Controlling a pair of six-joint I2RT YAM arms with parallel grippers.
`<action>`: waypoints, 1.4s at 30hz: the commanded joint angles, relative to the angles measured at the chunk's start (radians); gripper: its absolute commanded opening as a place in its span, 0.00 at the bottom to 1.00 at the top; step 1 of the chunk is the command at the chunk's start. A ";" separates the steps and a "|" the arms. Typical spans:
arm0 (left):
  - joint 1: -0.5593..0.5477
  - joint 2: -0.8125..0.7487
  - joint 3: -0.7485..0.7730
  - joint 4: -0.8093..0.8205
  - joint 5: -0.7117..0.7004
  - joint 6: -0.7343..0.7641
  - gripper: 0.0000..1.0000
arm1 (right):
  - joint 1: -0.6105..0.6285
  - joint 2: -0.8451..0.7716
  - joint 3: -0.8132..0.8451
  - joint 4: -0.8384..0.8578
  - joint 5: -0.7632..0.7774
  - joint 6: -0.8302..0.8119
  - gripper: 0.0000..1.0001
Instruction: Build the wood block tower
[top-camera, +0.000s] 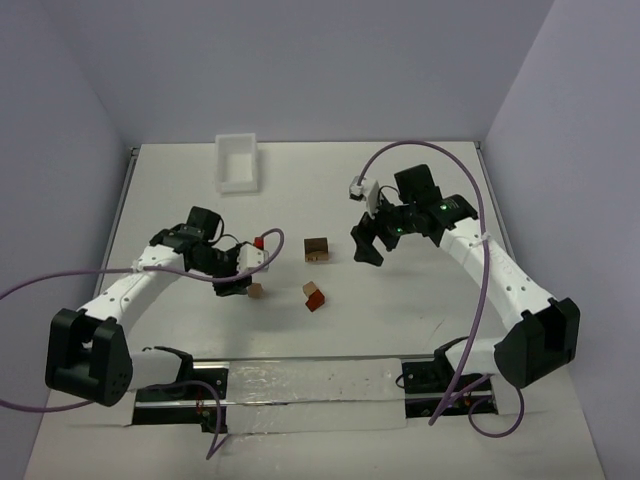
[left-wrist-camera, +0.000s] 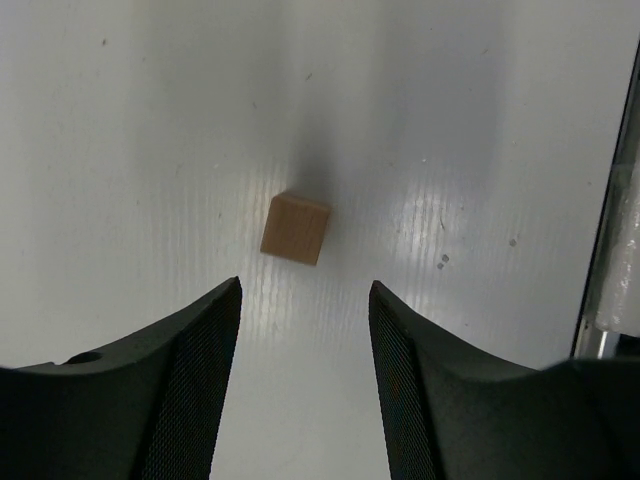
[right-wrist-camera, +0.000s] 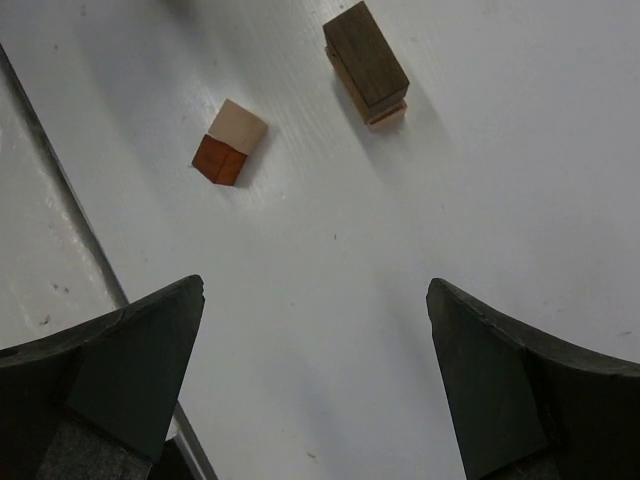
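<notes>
A short stack with a dark brown block on a tan one (top-camera: 317, 249) stands mid-table; the right wrist view shows it too (right-wrist-camera: 365, 62). A reddish-brown and tan block pair (top-camera: 315, 295) lies nearer, also in the right wrist view (right-wrist-camera: 229, 141). A single light tan block (top-camera: 256, 290) lies by my left gripper (top-camera: 238, 288), which is open and empty just short of it; the left wrist view shows the block (left-wrist-camera: 295, 228) ahead of the fingers (left-wrist-camera: 210, 380). My right gripper (top-camera: 368, 240) is open and empty, right of the stack.
A white rectangular plastic bin (top-camera: 238, 163) stands at the back left. A clear plastic strip (top-camera: 310, 392) covers the near edge between the arm bases. Purple cables loop beside both arms.
</notes>
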 joint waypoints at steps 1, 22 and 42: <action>-0.036 0.062 -0.014 0.145 -0.007 0.065 0.60 | -0.038 -0.070 -0.015 0.079 -0.022 0.036 1.00; -0.069 0.260 -0.008 0.158 0.019 0.151 0.59 | -0.045 -0.035 -0.034 0.084 -0.040 0.023 1.00; -0.181 0.326 0.411 0.042 -0.055 -0.295 0.05 | -0.072 -0.035 -0.041 0.103 0.012 0.037 1.00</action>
